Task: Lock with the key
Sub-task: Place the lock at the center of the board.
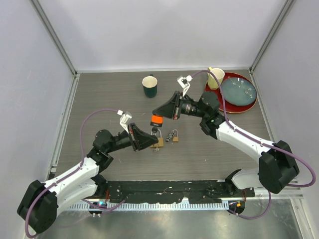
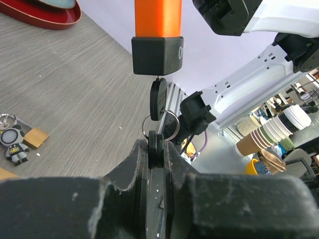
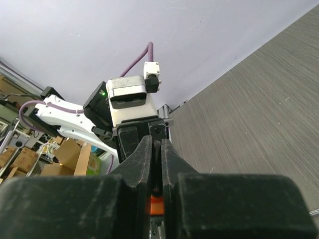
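From above, the right end effector [image 1: 160, 115] grips the orange padlock [image 1: 157, 119] above the desk [image 1: 109, 99], with the left end effector [image 1: 153, 140] just beneath. On the left wrist, a key [image 2: 158, 97] sits in the keyhole and the jaws pinch the spare key [image 2: 156, 147] on its ring. On the right wrist, the jaws are clamped shut on the padlock. I'd say pulling out the seated key comes next.

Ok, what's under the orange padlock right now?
A black key head sits under the orange padlock, its ring joined to a second key pinched in the left hand. Its blade is hidden.
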Available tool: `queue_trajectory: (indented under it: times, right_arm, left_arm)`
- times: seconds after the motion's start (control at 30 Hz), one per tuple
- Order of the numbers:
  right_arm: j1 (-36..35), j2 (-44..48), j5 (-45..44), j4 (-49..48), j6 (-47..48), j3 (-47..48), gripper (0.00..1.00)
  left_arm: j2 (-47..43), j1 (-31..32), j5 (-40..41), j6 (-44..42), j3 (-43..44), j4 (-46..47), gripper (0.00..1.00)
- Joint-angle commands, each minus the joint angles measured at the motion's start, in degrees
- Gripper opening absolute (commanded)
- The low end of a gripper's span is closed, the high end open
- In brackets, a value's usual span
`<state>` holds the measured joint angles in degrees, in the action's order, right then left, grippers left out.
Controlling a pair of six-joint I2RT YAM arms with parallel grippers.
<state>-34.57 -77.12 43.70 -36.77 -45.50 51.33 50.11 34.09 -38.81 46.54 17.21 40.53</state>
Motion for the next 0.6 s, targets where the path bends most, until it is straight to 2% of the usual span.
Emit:
queue_trajectory:
  times: [0.0,0.3,0.57]
  right_arm:
    - [1.3,1.2,-1.2,-8.0,-2.2,3.3,0.01]
    - [2.7,0.3,-1.3,-16.7,-8.6,1.2,0.01]
    - [3.4,0.5,-0.1,-8.9,-2.9,2.4,0.01]
  left_arm:
    - [-0.7,1.4,-1.1,0.4,-2.2,0.5,0.0]
    - [1.6,2.6,-0.5,-0.9,-3.8,1.4,0.0]
    - [0.6,2.7,2.2,-3.3,-1.9,-2.5,0.0]
